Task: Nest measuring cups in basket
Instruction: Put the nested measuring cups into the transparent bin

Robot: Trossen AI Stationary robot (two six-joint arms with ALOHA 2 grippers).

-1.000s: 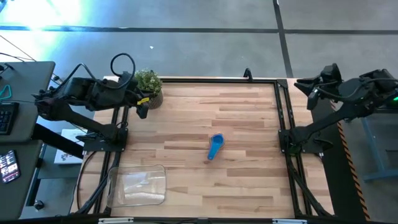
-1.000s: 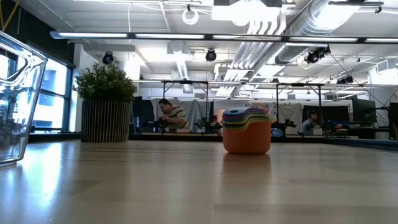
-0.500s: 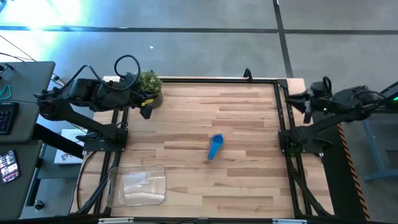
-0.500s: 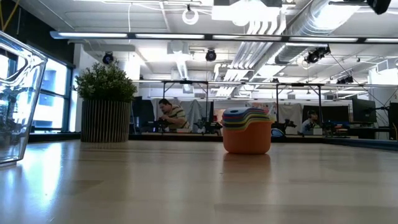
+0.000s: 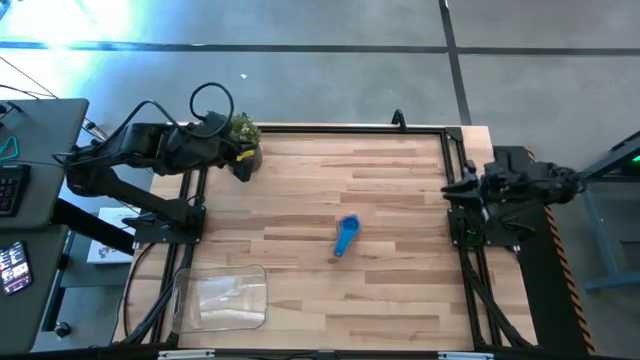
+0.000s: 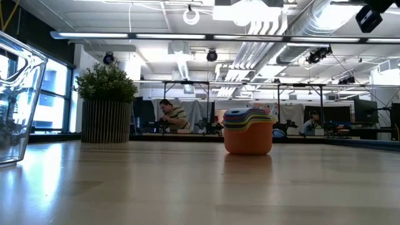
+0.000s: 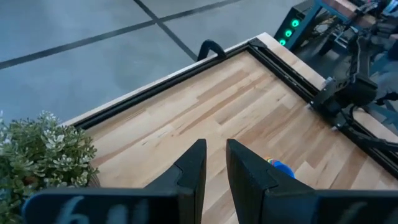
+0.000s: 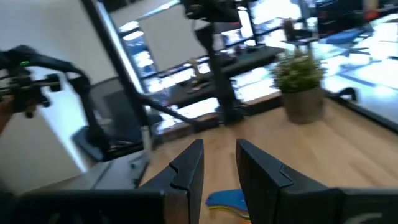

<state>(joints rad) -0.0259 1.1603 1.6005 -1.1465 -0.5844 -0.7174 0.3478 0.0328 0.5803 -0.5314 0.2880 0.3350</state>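
While the nested measuring cups (image 5: pixel 345 236) sit mid-table, handle slanting toward the near edge, the clear basket (image 5: pixel 220 298) lies well apart at the near-left corner, holding nothing. Left gripper (image 5: pixel 240 165) and right gripper (image 5: pixel 462 186) hover, narrowly parted, grasping nothing.

The basket (image 6: pixel 19 100) is cut off by the left edge of the low view. In the left wrist view, the measuring cups (image 7: pixel 281 168) are mostly hidden behind a finger (image 7: pixel 249 177). The right wrist view is motion-blurred.
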